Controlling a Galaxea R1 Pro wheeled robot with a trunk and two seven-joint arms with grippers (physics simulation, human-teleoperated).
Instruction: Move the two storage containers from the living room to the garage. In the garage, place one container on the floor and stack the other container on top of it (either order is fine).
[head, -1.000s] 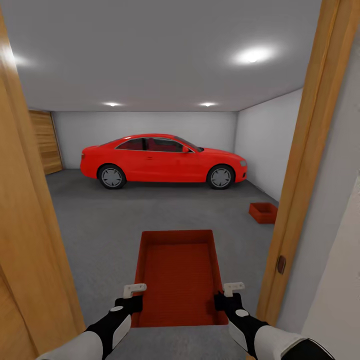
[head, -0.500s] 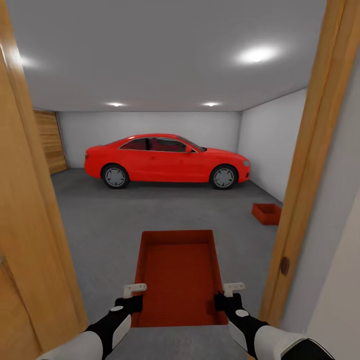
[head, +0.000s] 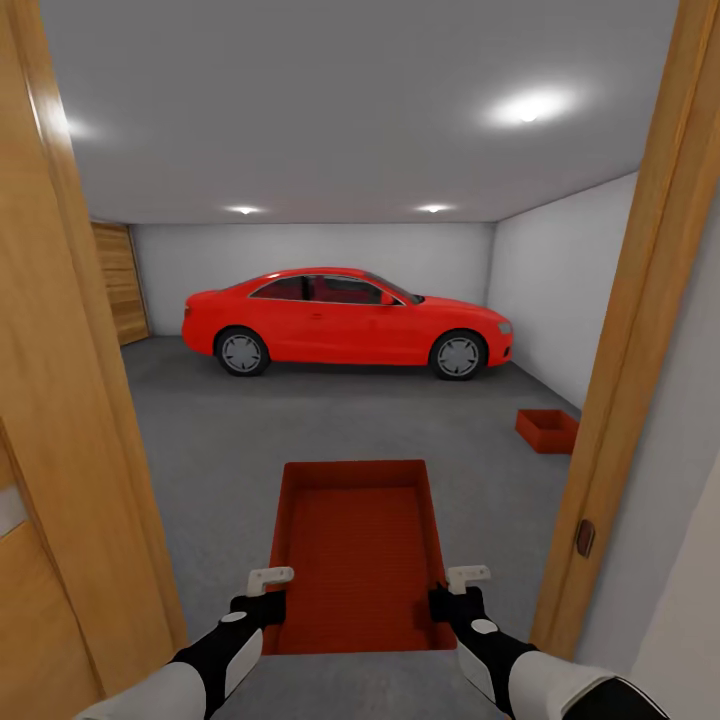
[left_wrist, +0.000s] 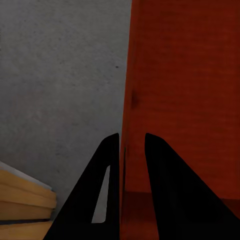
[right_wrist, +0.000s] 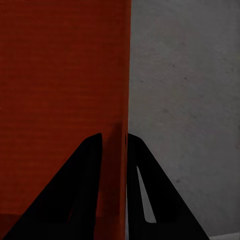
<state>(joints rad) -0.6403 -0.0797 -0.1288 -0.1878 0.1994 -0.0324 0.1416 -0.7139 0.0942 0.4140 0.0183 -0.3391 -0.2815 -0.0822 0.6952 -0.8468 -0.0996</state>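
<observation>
Both grippers, left (head: 268, 590) and right (head: 455, 592), clamp the walls of a storage container (head: 355, 550) in a wooden doorway (head: 90, 400); beyond, on the garage's grey floor (head: 330, 420), a second container (head: 547, 430) sits nearer than the red car (head: 345, 320)

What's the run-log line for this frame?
phase: entering garage via doorway | left gripper, right gripper: each clamped on a side wall of carried container | second container: on floor

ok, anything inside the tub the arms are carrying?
Nothing visible inside the held container: only its ribbed red base. The left gripper and right gripper each pinch a side wall. The concrete floor directly beneath it is hidden.
</observation>
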